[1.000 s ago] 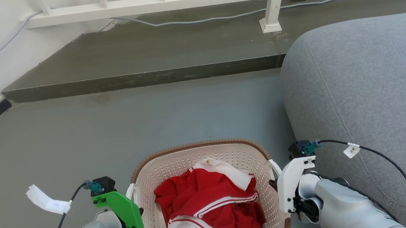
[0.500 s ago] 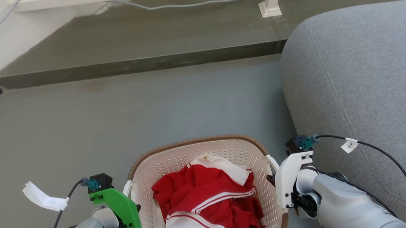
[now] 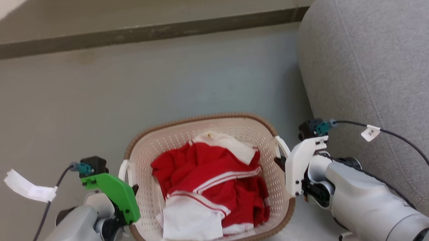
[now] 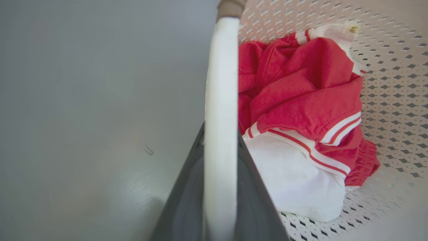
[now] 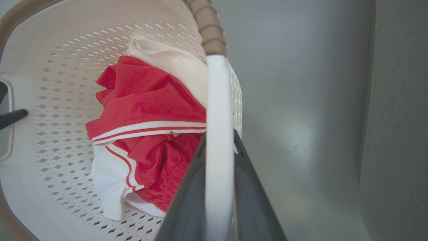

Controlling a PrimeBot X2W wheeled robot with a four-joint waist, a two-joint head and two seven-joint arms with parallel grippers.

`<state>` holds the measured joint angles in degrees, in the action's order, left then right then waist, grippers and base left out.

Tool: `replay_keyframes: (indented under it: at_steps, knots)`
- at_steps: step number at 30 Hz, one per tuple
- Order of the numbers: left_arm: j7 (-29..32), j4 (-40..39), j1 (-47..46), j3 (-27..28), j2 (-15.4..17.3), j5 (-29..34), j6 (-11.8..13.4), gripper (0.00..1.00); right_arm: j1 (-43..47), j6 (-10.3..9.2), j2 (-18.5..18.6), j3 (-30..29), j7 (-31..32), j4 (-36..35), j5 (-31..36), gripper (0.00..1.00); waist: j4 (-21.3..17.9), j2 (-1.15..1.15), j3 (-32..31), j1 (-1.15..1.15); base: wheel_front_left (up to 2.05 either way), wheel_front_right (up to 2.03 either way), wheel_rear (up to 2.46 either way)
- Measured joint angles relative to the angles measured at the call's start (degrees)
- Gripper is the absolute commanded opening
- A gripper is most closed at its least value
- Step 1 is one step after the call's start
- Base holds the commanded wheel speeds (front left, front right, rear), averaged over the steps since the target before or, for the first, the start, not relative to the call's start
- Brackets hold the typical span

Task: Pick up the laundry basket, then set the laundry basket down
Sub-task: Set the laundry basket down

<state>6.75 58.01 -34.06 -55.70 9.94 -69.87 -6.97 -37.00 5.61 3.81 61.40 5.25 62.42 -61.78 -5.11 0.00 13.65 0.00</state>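
The laundry basket (image 3: 199,120), cream-white and perforated with a brown rim, sits low in the middle of the head view with red and white clothes (image 3: 210,179) inside. My left gripper (image 3: 129,184) is shut on the basket's left white handle (image 4: 220,83). Its dark fingers (image 4: 187,187) flank that handle in the left wrist view. My right gripper (image 3: 281,162) is shut on the right handle (image 5: 219,100), fingers (image 5: 249,187) on both sides. I cannot tell whether the basket's base touches the floor.
A large grey upholstered cushion (image 3: 373,71) stands close on the right, next to my right arm. A dark step edge (image 3: 140,32) crosses the top of the view. Grey floor (image 3: 70,106) lies ahead and to the left.
The head camera has tilted down, so the whole picture shifted and more of the basket shows. Both grippers keep their hold on the handles.
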Motion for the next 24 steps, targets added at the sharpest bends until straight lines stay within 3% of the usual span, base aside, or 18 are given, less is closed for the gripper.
replay_keyframes:
  at_steps: [9, 24]
  knots:
    - [-1.8, -1.9, -3.1, 0.0, 1.9, 0.1, 0.0, 0.00, -3.1, -0.25, 0.0, -0.2, -2.5, -0.9, -0.3, 0.00, -0.1, 0.00, 6.7, 0.00, 0.00, 0.00, 0.00]
    - [-7.6, -5.2, -9.3, 0.4, 4.9, 0.6, 0.0, 0.00, -9.5, -2.69, 0.0, -0.7, -8.6, -3.3, -0.4, 0.00, -0.3, 0.00, 19.6, 0.01, 0.00, 0.00, 0.00]
